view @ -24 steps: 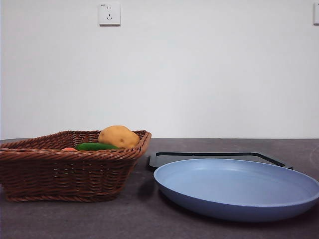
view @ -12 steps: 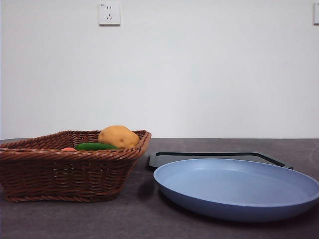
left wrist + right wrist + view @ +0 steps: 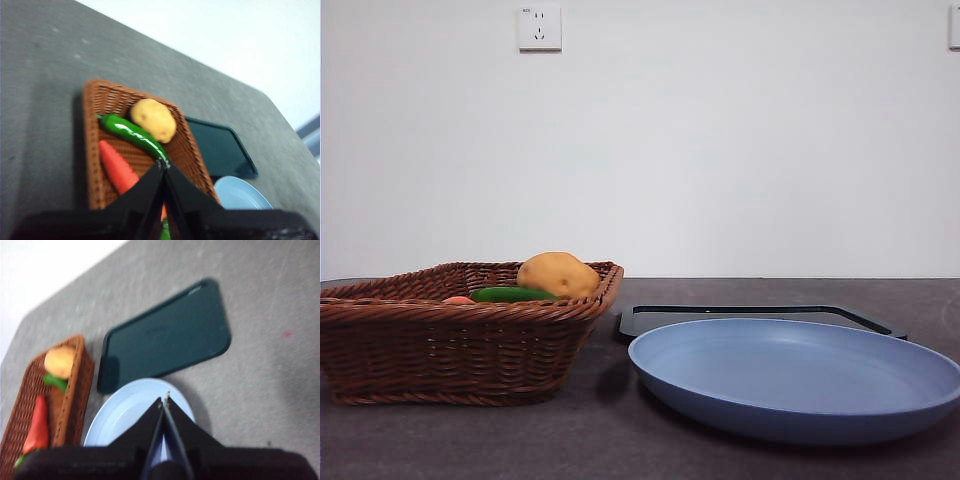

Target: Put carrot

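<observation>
Left wrist view: we find the carrot [image 3: 117, 171] untouched in the basket [image 3: 94, 150] (both grippers closed, empty), so everything remains.

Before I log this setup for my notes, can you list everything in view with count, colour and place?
woven wicker basket: one, brown, on the table's left in the front view.
long tapered carrot: one, orange-red, lying in the basket beside the cucumber.
slim cucumber: one, dark green, in the basket between carrot and potato.
rounded potato: one, tan-yellow, at the basket's far end.
round plate: one, pale blue, on the table right of the basket.
flat rectangular tray: one, dark green-black, behind the plate.
wall socket: one, white, on the wall.
table: one, dark grey.
left tool: black, jaws shut, short of the basket.
right tool: black, jaws shut, short of the plate.
</observation>
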